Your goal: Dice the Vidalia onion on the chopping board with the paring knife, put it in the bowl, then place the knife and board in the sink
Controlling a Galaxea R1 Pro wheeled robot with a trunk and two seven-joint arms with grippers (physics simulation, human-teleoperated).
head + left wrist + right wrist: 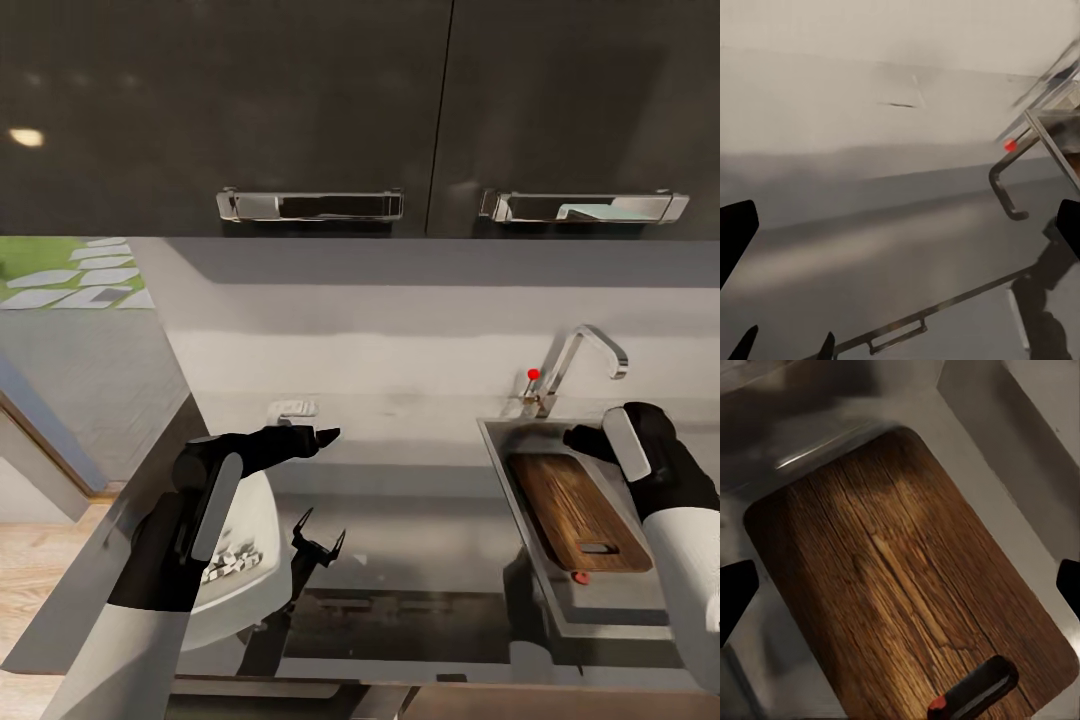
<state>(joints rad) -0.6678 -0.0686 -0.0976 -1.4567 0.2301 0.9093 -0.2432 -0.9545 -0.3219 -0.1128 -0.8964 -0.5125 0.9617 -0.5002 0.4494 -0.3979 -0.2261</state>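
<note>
Board (pixel 578 510) in the sink (pixel 497 447): one dark wooden chopping board lies flat in the basin, its handle slot toward the near end. One knife with a red handle (pixel 971 691) lies across that slotted end; from the head camera only a bit of red (pixel 581 577) shows at the board's near edge. One white bowl (pixel 262 515) sits on the grey countertop (pixel 420 520) at the left, with pale diced pieces (pixel 232 566) inside. One chrome tap (pixel 583 357) with one small red knob (pixel 533 375) stands behind the sink. Two black cabinet doors above carry one bar handle each (pixel 310 205).

Right gripper (pixel 900 585) hangs over the board, fingers spread wide, holding nothing. Left gripper (pixel 900 232) is above the counter, also wide open and empty.
</note>
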